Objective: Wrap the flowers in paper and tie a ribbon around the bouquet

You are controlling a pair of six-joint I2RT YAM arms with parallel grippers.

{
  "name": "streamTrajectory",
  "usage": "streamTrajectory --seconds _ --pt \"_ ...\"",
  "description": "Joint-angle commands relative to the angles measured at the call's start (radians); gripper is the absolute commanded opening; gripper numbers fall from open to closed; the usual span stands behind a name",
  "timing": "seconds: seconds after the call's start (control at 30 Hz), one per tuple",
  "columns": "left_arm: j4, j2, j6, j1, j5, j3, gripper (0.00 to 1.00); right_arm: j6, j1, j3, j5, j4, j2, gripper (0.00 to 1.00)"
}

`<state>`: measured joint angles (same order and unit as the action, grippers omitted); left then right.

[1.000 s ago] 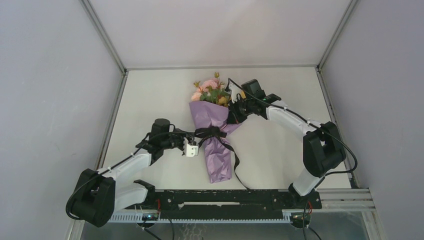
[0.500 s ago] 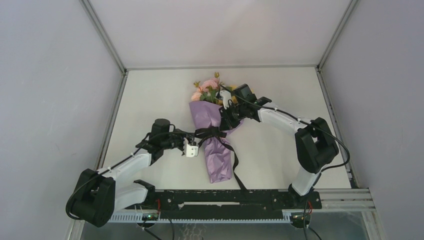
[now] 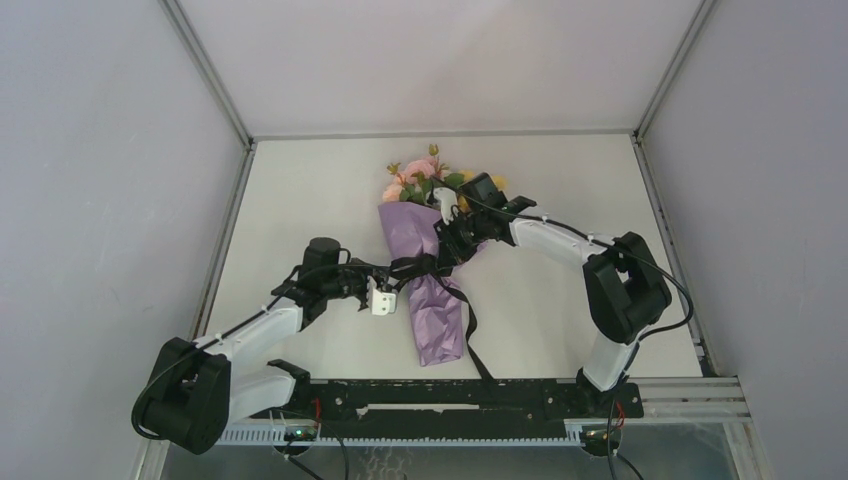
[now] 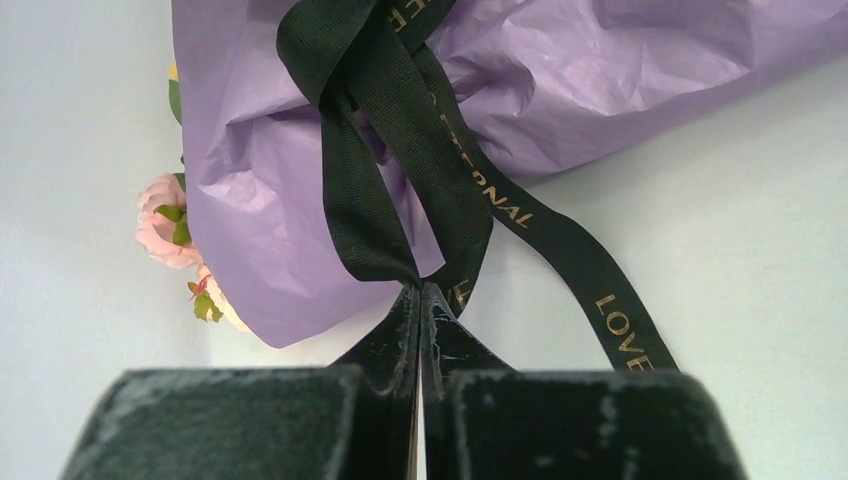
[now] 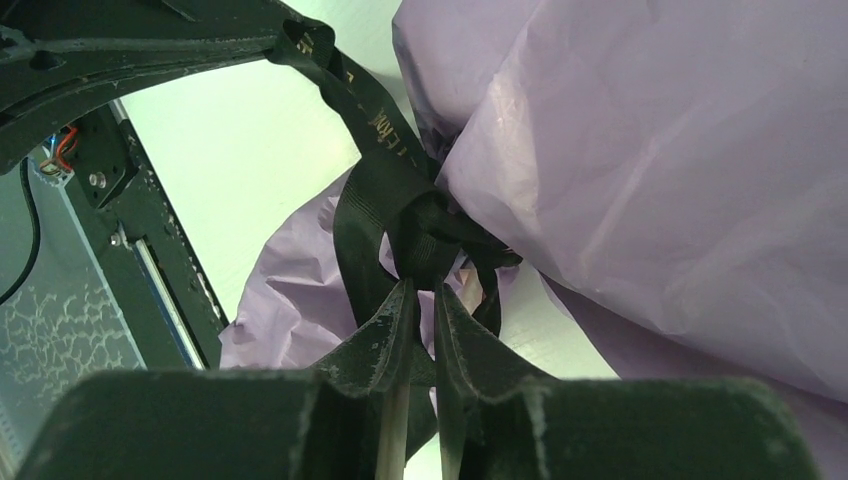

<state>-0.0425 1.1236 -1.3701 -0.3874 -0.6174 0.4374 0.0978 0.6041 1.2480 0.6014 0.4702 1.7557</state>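
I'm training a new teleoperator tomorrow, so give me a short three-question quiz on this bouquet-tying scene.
1. True or false: the left gripper is shut on the narrow black lettered ribbon.
2. In the top view, which way do the pink and yellow artificial flowers point? A: toward the arm bases. B: toward the far edge of the white table. C: toward the left wall.
3. Fill in: the ribbon circles crinkled wrapping paper coloured ___.

Key: 1 true; 2 B; 3 purple.
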Motion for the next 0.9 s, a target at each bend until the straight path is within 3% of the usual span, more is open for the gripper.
streamTrajectory --seconds 0.0,0.2,0.57,0.87 --pt "-0.013 -0.012 -0.019 0.003 -0.058 -0.003 0.00 0.026 -0.013 0.049 -0.015 -0.004 -0.020 0.21" --pt "-0.028 -0.002 -0.020 -0.002 -0.055 0.003 0.00 0.037 -0.008 0.064 -0.120 0.012 -0.008 0.20" --pt "-0.059 0.013 -0.019 -0.003 -0.054 0.017 0.00 0.060 -0.001 0.101 -0.143 0.016 0.020 0.22" --pt "-0.080 -0.008 0.079 -0.007 -0.059 0.046 0.00 0.081 -0.059 0.109 0.003 0.076 -0.069 0.35"
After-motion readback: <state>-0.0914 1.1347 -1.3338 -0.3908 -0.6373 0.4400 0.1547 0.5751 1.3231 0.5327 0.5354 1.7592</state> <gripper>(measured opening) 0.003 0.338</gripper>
